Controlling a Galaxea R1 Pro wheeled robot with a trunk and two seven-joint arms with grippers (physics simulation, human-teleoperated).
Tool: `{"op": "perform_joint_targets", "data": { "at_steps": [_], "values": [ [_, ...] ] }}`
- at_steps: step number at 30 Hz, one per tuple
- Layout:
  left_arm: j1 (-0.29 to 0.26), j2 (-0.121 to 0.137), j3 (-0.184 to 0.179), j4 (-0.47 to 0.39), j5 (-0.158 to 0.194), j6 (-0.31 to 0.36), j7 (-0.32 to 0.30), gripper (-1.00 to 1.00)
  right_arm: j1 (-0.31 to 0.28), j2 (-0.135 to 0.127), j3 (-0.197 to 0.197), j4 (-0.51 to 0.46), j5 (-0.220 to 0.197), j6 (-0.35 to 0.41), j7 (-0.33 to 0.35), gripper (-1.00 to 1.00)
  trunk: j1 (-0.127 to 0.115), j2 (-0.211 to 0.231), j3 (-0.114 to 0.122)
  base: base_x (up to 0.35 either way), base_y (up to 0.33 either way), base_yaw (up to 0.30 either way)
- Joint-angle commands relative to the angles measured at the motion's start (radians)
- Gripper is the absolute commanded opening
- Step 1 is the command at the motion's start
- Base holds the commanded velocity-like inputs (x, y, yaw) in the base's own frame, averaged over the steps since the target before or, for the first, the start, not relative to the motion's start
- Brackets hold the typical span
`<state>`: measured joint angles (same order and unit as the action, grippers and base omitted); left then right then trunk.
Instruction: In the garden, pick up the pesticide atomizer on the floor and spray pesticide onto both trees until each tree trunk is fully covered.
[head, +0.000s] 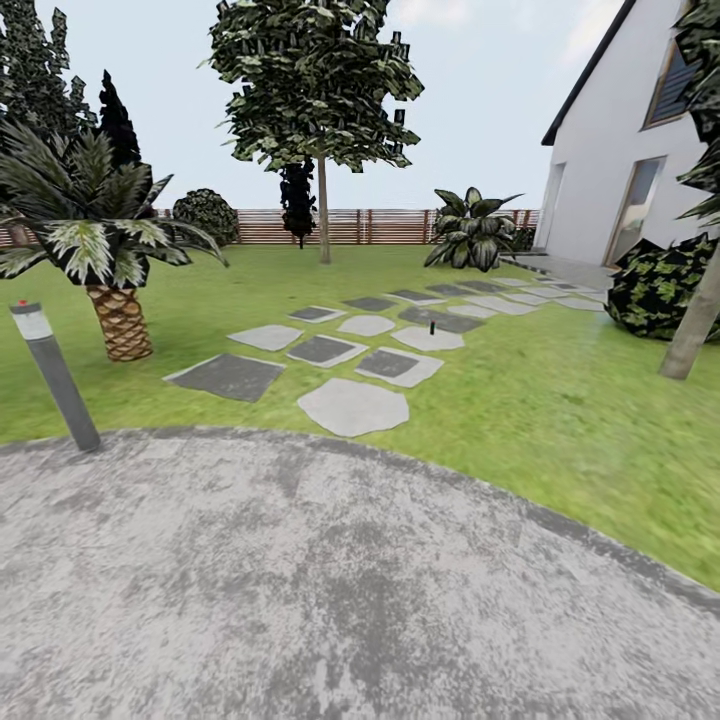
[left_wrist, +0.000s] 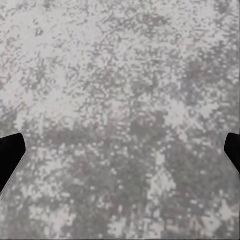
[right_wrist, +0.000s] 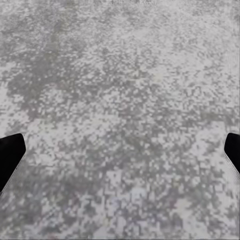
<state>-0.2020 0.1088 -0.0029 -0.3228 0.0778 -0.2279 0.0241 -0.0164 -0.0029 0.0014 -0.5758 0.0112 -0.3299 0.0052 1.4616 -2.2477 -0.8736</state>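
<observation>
Pickup not begun: small dark pesticide atomizer (head: 432, 327) stands on pale stepping stone (head: 427, 339); both grippers' jaws spread wide, empty.

Paved ground (head: 330, 600): mottled grey concrete, matt and rough-grained; the same speckled finish is seen beneath both wrist cameras.
Stepping stones (head: 352, 405): flat stone slabs, matt, some pale grey, some dark slate.
Lawn (head: 560, 400): green turf, soft and unglossed.
Fence (head: 370, 226): horizontal wooden slats, reddish-brown, matt.
House wall (head: 600, 170): smooth white render, flat finish.
Palm trunk (head: 120, 322): scaly, tan-brown, coarse bark.
Tree trunk (head: 690, 325): pale grey-brown bark, fairly smooth, matt.
Post lamp (head: 55, 375): smooth dark grey shaft, lighter cap; material cannot be told.
Small dark bottle (head: 432, 327): too small for its finish to be judged.
</observation>
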Motion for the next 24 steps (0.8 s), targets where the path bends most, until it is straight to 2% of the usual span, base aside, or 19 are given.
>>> {"op": "perform_joint_targets", "data": {
  "at_steps": [1, 24],
  "values": [
    [0.0, 0.0, -0.002, 0.001, 0.008, -0.003, 0.0, 1.0, 0.0, 0.0, 0.0, 0.001, 0.001, -0.003, 0.001, 1.0, 0.0, 0.0, -0.001, 0.34, 0.0, 0.0],
    [0.0, 0.0, -0.002, 0.001, 0.008, -0.003, 0.0, 1.0, 0.0, 0.0, 0.0, 0.0, 0.001, -0.003, 0.0, 1.0, 0.0, 0.0, -0.001, 0.34, 0.0, 0.0]
  ]
}}
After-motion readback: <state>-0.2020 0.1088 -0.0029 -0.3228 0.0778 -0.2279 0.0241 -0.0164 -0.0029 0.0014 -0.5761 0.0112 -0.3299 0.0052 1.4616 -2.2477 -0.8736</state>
